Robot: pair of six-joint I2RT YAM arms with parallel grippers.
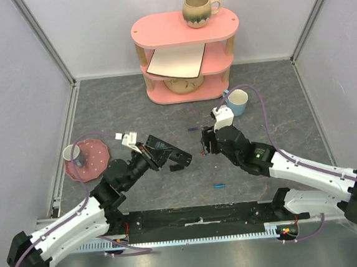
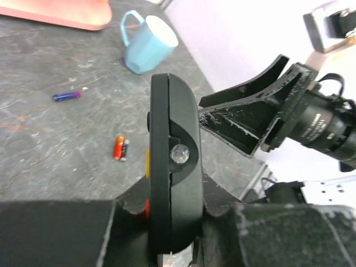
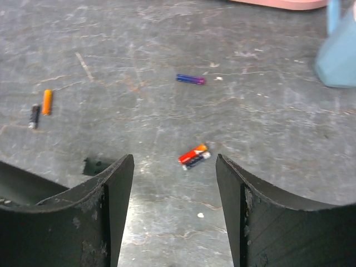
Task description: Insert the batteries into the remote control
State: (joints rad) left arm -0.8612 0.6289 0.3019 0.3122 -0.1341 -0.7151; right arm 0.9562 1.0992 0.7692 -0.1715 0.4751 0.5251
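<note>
At the left of the overhead view a pink plate (image 1: 96, 160) lies on the grey table (image 1: 278, 131). Just right of it, at centre left, the left gripper (image 1: 147, 152) is clamped on the remote control (image 1: 168, 153). In the left wrist view the remote stands on edge between the jaws, filling the lower middle of the frame.

Right of the remote, across a small gap, hangs the right gripper (image 1: 207, 144), its jaws spread with nothing between them. In the right wrist view, an orange cylinder (image 3: 47, 102) and a black cylinder (image 3: 34, 116) lie side by side at the left edge. The two fingers (image 3: 105, 211) rise from the bottom edge. A pair of small red-and-black cylinders (image 3: 193, 156) lies on the table, in the gap between the tips and nearer the right one. The purple battery (image 3: 190, 79) lies higher in the frame, above centre and well clear of the fingers. Overhead it sits just up and left of the right gripper. A light blue mug (image 1: 238, 101) stands to the upper right.
</note>
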